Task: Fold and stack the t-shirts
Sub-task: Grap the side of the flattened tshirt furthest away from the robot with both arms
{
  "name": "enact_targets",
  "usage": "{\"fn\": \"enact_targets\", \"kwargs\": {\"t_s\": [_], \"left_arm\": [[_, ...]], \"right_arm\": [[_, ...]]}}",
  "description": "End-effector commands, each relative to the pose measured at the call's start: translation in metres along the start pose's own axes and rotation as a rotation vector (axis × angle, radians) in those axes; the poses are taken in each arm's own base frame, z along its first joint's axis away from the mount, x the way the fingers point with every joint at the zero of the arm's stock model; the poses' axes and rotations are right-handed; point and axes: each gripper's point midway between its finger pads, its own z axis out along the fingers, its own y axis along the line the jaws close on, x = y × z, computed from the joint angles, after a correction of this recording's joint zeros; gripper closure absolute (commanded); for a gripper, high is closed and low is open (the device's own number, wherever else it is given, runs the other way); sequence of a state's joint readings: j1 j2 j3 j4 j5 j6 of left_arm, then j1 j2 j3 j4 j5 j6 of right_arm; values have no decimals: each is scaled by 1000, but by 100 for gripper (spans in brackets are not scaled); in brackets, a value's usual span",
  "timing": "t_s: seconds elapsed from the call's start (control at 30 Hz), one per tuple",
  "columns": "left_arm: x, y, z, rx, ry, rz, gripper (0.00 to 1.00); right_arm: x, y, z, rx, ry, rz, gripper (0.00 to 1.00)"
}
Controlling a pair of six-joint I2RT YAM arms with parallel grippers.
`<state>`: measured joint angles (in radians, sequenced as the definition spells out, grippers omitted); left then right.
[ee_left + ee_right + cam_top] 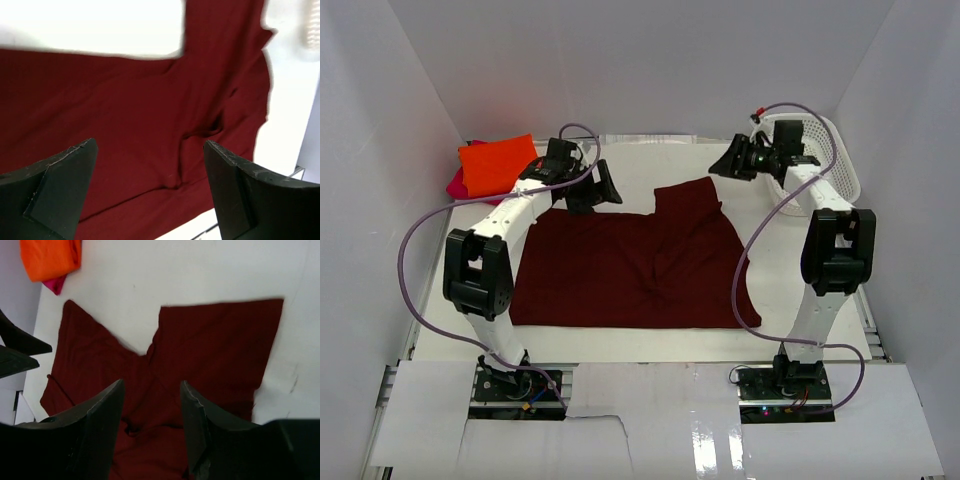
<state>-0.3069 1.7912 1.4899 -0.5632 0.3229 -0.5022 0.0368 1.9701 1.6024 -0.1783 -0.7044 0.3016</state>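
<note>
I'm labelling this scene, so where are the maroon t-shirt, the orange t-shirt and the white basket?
maroon t-shirt [630, 270]: top view, middle of the spread-out body.
orange t-shirt [495, 165]: top view, centre of its folded upper face.
white basket [838, 150]: top view, its mesh side wall.

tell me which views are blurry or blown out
Top external: sharp, evenly lit, with glare on the glossy near panel. Left wrist: soft, the table blown out to white beside the maroon shirt. Right wrist: mildly blurred, its own fingers dark and featureless.
</note>
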Motion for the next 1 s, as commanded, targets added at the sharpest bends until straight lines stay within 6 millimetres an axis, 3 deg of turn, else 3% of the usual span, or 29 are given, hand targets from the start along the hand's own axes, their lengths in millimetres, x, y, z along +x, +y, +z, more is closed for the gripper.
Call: {"fn": "enact_targets", "kwargs": {"t_s": [0.0,0.03,0.07,0.13,0.17,0.3,0.43,0.77,0.97], "left_arm": [[11,-3,-2,13,24,17,2],[17,1,3,9,45,12,2],[20,1,6,15,58,5,2],[25,2,9,24,70,3,2],[31,5,12,23,82,-3,2],[43,14,18,15,107,-5,2],[55,23,25,6,141,-8,2],[67,36,33,-25,164,-11,2],[68,41,34,-51,173,-7,2]], "right_arm": [[95,-14,-3,149,222,126,46],[104,-7,-6,162,234,116,46],[131,-10,-8,172,274,138,46],[149,-8,-15,189,292,154,46],[167,-9,-20,204,316,170,46],[198,-18,-33,265,349,197,47],[211,-24,-41,313,356,204,48],[265,-67,-70,582,464,274,56],[266,-82,-89,726,463,278,56]]}}
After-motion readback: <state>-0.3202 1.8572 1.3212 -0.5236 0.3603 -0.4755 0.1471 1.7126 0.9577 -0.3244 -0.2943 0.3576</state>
